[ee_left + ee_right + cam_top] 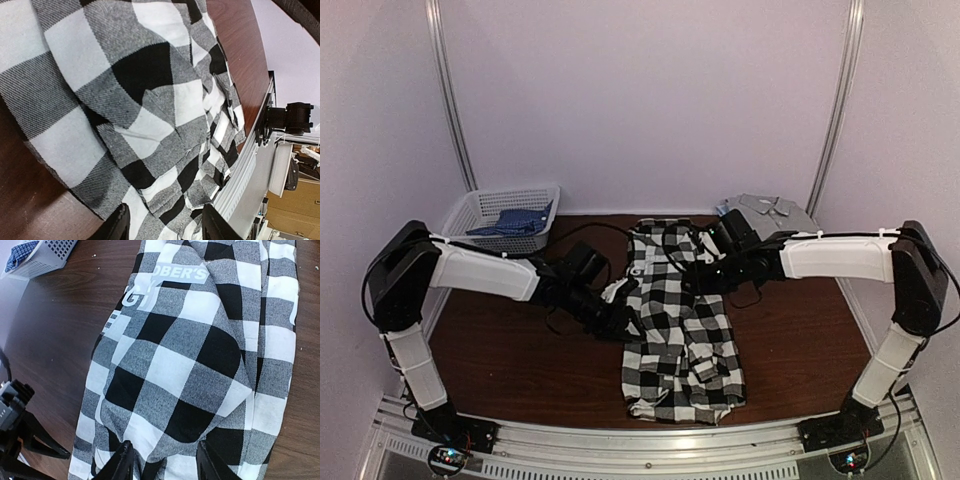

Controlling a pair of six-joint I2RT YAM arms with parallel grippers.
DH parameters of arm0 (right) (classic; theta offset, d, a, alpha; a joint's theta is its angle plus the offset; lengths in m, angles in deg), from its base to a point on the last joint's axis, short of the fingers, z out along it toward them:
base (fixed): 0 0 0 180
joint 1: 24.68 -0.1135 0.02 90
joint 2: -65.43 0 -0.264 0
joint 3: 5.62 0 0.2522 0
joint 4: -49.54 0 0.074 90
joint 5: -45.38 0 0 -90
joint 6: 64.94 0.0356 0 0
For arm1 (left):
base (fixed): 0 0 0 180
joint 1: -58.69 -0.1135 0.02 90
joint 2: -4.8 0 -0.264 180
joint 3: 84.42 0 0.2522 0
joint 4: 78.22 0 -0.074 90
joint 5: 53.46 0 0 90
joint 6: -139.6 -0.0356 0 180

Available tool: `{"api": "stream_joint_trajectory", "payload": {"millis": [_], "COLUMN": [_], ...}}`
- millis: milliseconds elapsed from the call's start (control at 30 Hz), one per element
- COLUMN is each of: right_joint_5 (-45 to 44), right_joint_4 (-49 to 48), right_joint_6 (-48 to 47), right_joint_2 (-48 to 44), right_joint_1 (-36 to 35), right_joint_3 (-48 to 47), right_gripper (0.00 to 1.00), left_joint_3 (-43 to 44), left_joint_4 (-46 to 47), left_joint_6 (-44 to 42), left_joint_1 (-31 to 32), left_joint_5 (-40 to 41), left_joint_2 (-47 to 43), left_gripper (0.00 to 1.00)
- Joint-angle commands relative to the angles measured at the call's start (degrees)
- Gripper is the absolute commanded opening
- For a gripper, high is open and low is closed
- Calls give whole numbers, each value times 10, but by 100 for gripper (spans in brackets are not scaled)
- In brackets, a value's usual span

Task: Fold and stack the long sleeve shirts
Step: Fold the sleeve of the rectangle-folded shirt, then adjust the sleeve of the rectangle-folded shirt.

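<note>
Closest to the lens, your left gripper point(167, 226) shows only two dark fingertips point(119, 226) at the bottom edge. They stand apart with the checked shirt point(150, 100) running through the gap; the pads are cut off, so you cannot tell whether they clamp it. Your right gripper point(165, 462) is cropped the same way: fingers point(122, 462) apart over a raised hump of the shirt, nothing visibly pinched. The shirt lies lengthwise mid-table point(520, 350), collar end far, hem near the front rail point(650, 445), folded narrow; its sleeves are buried in the layers and hard to separate. Lettering point(180, 272) near the collar is cut by a fold, "OBER'S" reads, with larger letters like "GY" below. From above you lose both grippers against the black checks, left at the shirt's left edge, right at its upper right. Grey shirt point(770, 208) sits at the far right, partly behind the right arm. Basket point(470, 215) at the far left holds blue cloth point(515, 220), crumpled, type unclear.
</note>
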Motion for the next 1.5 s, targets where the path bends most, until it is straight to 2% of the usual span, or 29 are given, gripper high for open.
{"api": "stream_joint_trajectory", "payload": {"millis": [0,533,767,967,1133,1233,1467], "right_joint_5": [48,76,69,69,67,64,71], "right_joint_4": [-72,-128,-126,-130,-125,-124,-118], "right_joint_6": [22,26,24,24,21,19,13], "right_joint_2": [22,41,43,39,44,44,63], "right_joint_1": [28,53,56,59,60,62,62], "right_joint_3": [19,51,46,43,30,22,-9], "right_gripper": [45,45,44,44,44,44,44], "left_joint_3": [-1,25,36,40,53,53,37], "left_joint_4": [-3,-41,-47,-48,-57,-61,-70], "left_joint_6": [6,8,17,21,23,27,35], "left_joint_1": [21,63,75,82,82,81,81], "left_joint_5": [31,61,57,53,54,54,50], "left_joint_2": [15,62,68,69,60,43,-3], "left_gripper": [51,50,44,30,7,0,0]}}
